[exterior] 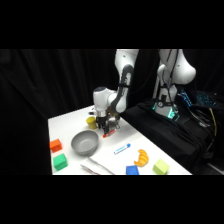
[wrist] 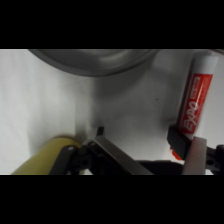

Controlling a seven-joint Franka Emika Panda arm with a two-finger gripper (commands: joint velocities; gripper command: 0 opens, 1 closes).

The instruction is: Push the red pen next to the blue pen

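Low over the white counter [exterior: 67,122], near its far middle: the pincer [exterior: 106,129] on the white arm [exterior: 121,70], reaching down from the upper right. Touching its tip, at about 4 o'clock from it, the red pen [exterior: 111,131], lying flat just beside the grey bowl [exterior: 85,143]. Behind the pincer, at about 10 o'clock from it, a yellow cup [exterior: 91,120], partly hidden by it.

At about 4 o'clock from the red pen, apart from it on bare counter: the blue pen [exterior: 122,148], white barrel with blue ends, lying slantwise. Not yet side by side, these two.

Along the near edge, to the right: a blue block [exterior: 132,170], a yellow-orange curved thing [exterior: 142,158] and a lime-green block [exterior: 160,167]. At the left side: an orange block [exterior: 55,145] and a green block [exterior: 60,162]. At about 6 o'clock from the bowl, metal tongs [exterior: 95,167] lying on the counter.

In the wrist view: the red pen [wrist: 196,107] running up the right side, white lettering on its red label, whitish end at 12 o'clock. Pressed against its lower end, one finger [wrist: 181,141], dark-padded; the other finger [wrist: 112,152] well to the left, with bare counter between. So, spread apart, pinching nothing, only nudging the pen with one side. Bowl rim [wrist: 95,62] across the top; yellow cup [wrist: 42,157] at 7 o'clock.
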